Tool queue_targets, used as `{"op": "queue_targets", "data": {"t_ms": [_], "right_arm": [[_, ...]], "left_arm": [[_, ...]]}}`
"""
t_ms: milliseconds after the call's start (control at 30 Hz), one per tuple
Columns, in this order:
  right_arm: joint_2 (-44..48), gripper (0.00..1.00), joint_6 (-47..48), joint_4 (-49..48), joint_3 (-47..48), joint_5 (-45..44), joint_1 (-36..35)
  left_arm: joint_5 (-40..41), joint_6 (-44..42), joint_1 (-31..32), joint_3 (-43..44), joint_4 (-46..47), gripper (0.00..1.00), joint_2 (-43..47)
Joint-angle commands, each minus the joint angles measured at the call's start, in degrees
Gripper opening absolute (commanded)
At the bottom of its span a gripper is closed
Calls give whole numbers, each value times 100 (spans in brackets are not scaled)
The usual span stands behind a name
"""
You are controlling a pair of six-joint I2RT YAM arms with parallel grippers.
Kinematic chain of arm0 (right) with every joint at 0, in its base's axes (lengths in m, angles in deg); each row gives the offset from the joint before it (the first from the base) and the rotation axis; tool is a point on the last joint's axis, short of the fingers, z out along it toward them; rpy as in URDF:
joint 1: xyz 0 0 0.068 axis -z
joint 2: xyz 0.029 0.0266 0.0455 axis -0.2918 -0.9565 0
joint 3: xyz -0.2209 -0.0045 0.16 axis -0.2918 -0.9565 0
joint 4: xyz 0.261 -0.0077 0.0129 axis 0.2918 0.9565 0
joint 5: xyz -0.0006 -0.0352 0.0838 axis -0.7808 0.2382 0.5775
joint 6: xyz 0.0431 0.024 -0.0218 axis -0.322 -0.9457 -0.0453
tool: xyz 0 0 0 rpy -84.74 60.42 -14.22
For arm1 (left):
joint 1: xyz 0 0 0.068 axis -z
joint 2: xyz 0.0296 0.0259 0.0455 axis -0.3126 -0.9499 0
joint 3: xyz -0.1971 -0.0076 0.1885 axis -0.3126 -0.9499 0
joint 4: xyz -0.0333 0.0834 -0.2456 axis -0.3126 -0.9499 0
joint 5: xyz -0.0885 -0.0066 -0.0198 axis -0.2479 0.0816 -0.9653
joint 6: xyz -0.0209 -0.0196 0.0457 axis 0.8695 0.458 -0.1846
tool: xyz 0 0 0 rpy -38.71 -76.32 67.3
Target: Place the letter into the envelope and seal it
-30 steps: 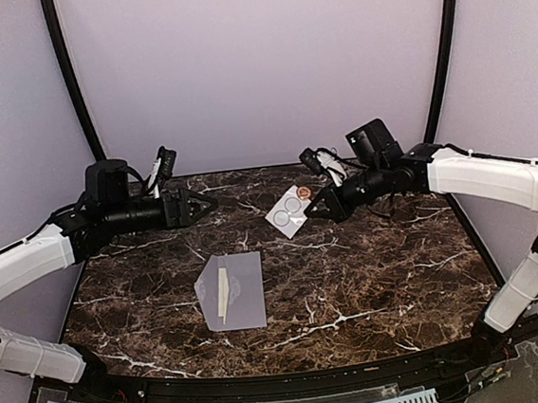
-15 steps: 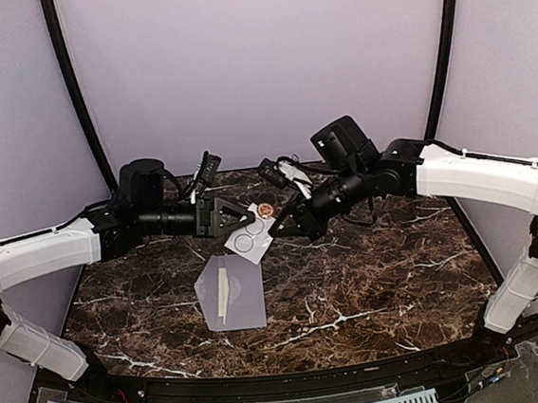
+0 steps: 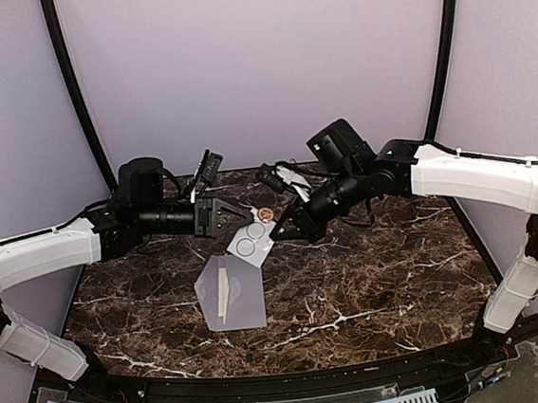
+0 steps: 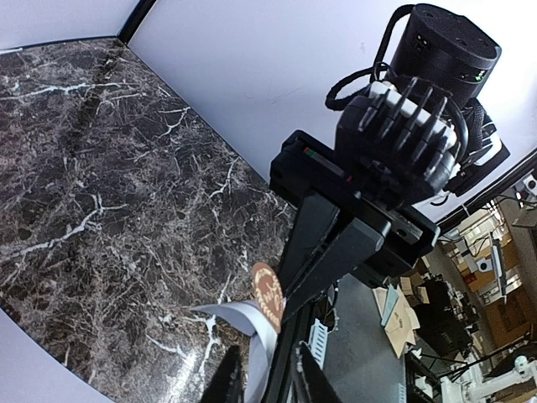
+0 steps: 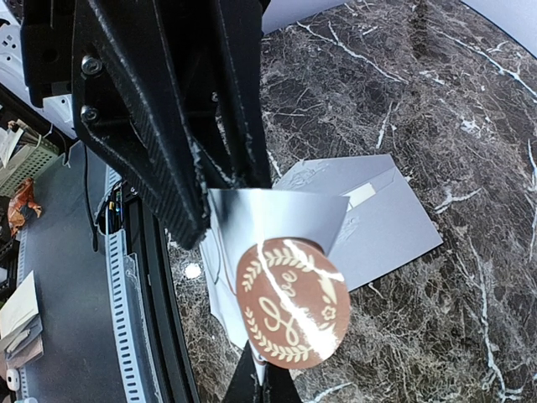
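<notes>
Grey-lavender envelope (image 3: 246, 297), brown-and-cream sticker (image 5: 291, 304)

Table (image 3: 379, 258): dark brown stone look, white veins, smooth, a bit shiny.
Envelope (image 3: 245, 299): grey-purple paper, matt, smooth.
Sticker sheet (image 5: 277, 214): thin white paper, slick, curled.
Round sticker (image 5: 292, 304): brown with cream print, very shiny, bright streak of light across it.
Left gripper (image 3: 248, 216): hard black stuff like plastic, matt, grainy sides, rough edges.
Screws (image 5: 88, 63) on it: small, silver metal.
Arm shells (image 3: 476, 177): white plastic, smooth, soft shine.
Back wall (image 3: 255, 60): pale purple, matt, plain.
</notes>
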Motion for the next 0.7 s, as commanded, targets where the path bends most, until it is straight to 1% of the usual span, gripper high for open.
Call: {"op": "queue_targets", "data": {"t_ms": [0, 33, 100, 133, 233, 367, 433, 467, 533, 667], "right_arm": [[23, 0, 51, -25, 178, -45, -35], [29, 0, 51, -25, 178, -23, -35], [75, 0, -2, -49, 167, -48, -27], [108, 2, -28, -67, 150, -46, -18], [270, 19, -152, -175, 38, -13, 15], [609, 53, -346, -425, -270, 75, 148], [816, 63, -494, -600, -442, 120, 280], [915, 66, -604, -760, -517, 159, 349], [1071, 68, -839, -1022, -638, 233, 461], [1025, 54, -1054, -1247, -631, 799, 519]], "left_arm": [[-268, -14, 27, 4, 219, 13, 41], [-334, -15, 27, -4, 249, 4, 27], [-433, -57, 27, -2, 247, 0, 22], [-445, -84, 27, -7, 233, 0, 34], [-314, -167, 27, -94, 256, 0, 202], [-226, -168, 26, -244, 327, 0, 329], [-287, -157, 27, -276, 359, 0, 328], [-339, -156, 27, -284, 369, 0, 316], [-409, -167, 27, -311, 411, 0, 299], [-613, -198, 27, -307, 442, 0, 231]]}}
